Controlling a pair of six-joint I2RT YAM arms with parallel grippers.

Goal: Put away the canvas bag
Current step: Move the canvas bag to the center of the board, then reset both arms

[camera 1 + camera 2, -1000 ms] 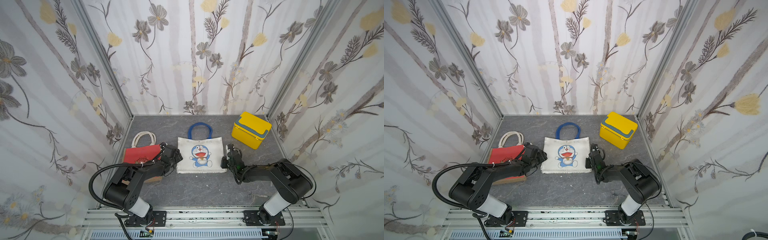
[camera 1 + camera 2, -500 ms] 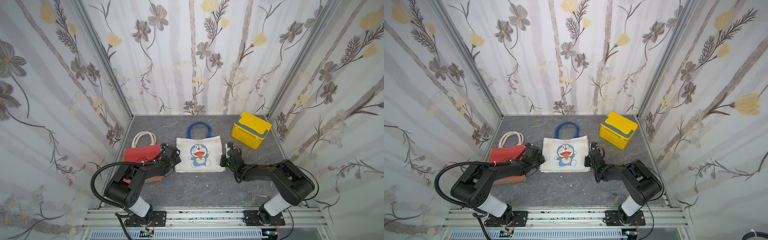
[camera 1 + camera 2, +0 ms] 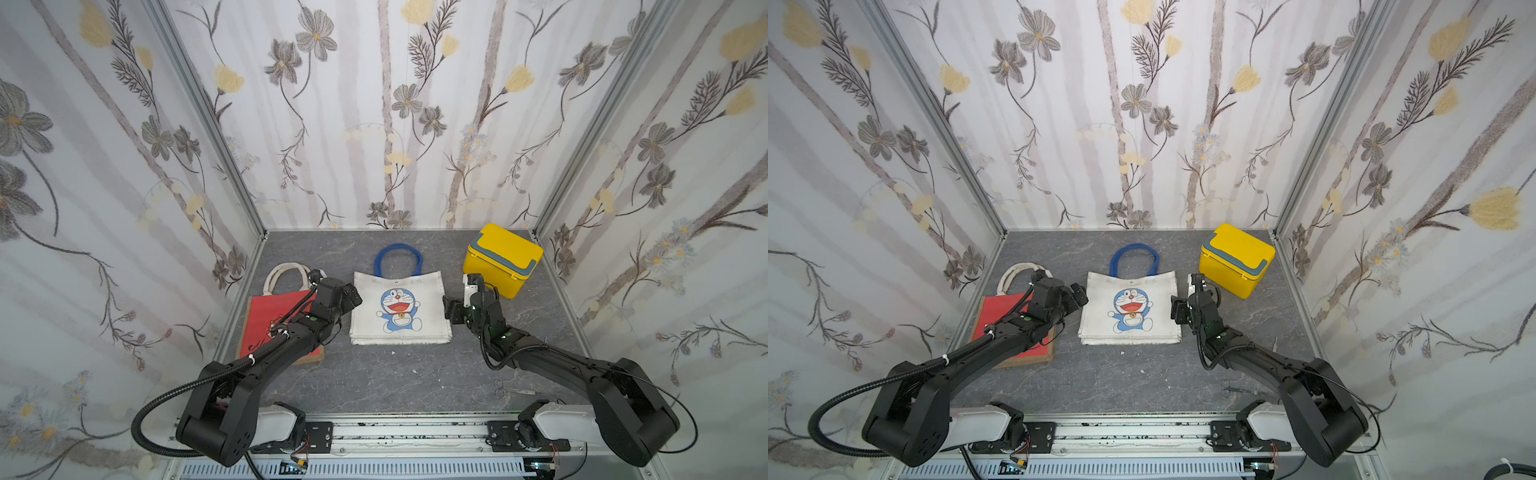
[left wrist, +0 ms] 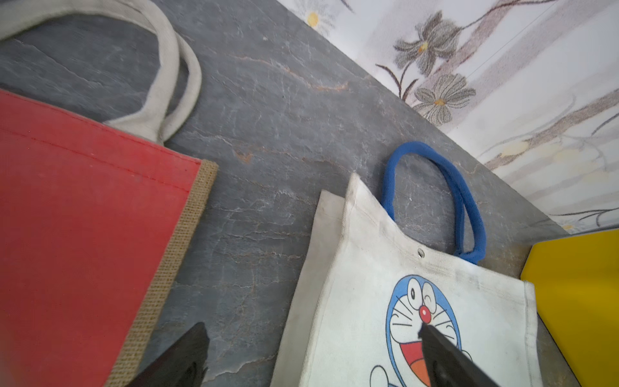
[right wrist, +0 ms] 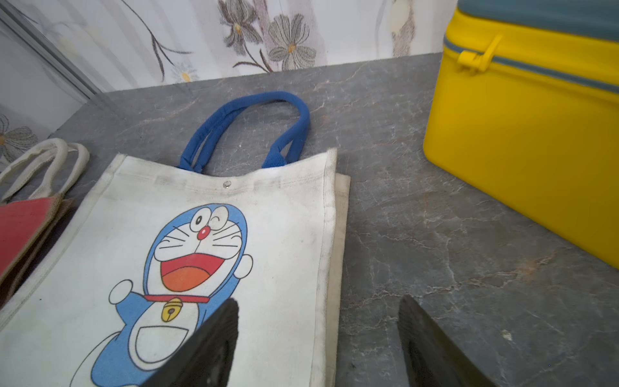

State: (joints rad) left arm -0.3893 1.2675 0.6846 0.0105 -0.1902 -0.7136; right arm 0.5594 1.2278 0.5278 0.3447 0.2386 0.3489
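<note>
This looks like a robot test booth in a lab: flowered panels [image 3: 374,124] between aluminium posts [image 3: 211,124] enclose a grey slab [image 3: 374,382]. The left arm [image 3: 266,361] and the right arm [image 3: 561,365] stand on a rail [image 3: 415,432].

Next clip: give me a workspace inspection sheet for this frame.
Surface: grey marbled tabletop, white specks.
Job's things: canvas bag, cartoon print, flat at centre, blue handles toward the back.
Clutter: red jute bag left; yellow lidded box back right; scissors by the right arm's base.
Hands: left hand open, straddling the canvas bag's left edge; right hand open at its right edge; both empty.
Cables: black corrugated hose off the left arm; thin black cable along the right arm.
Surroundings: floral wallpaper walls on three sides; metal rail in front.
</note>
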